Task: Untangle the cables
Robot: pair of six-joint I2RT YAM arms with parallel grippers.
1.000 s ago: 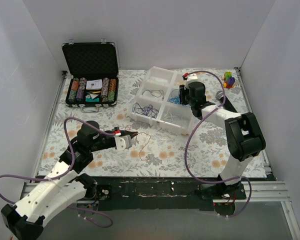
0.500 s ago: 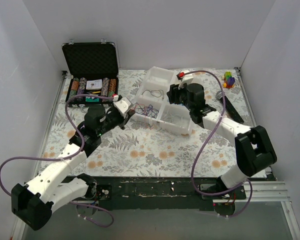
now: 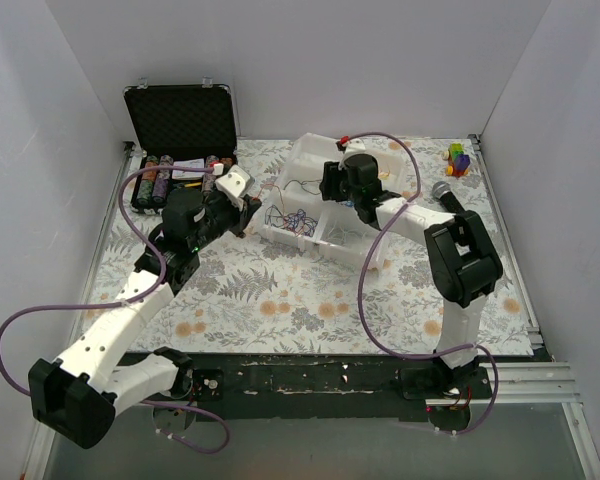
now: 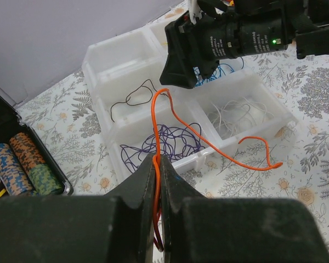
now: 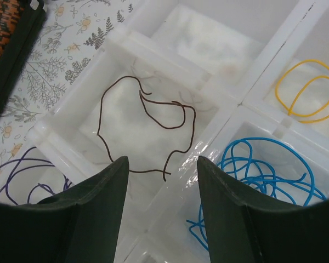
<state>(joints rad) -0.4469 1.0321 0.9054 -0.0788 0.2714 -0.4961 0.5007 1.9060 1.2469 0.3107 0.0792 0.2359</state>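
Left wrist view: I am pinching the orange cable [image 4: 208,143] between my left gripper's [image 4: 157,159] fingers, which are closed tight on it near one end. The rest of it is arching up and trailing out over the divided white tray [image 4: 104,55], with the free end hanging past the tray's near wall above the flowered counter. I am holding it high, I judge, so that its slack does not snag the purple cables [image 4: 170,143] bundled in the compartment just below.

The tray is sitting toward the far edge of the counter, about midway along it. The cables in it are lying sorted by colour: purple in the near left cell, white ones [image 4: 241,115] in the cell beside it, a single dark brown cable [image 5: 100,118] in the cell behind the purple, blue cables [image 5: 251,140] and a yellow one [image 5: 307,61] further right. No cell that I can see has orange in it, so I am judging that this one needs a cell of its own.

My right gripper [image 5: 160,164] is hovering over the dark brown cable's cell with its fingers spread apart and nothing between them. From there it could steady the tray or take the loose end.

An open poker chip case [image 3: 180,120] is standing at the far left corner, well apart from the tray.
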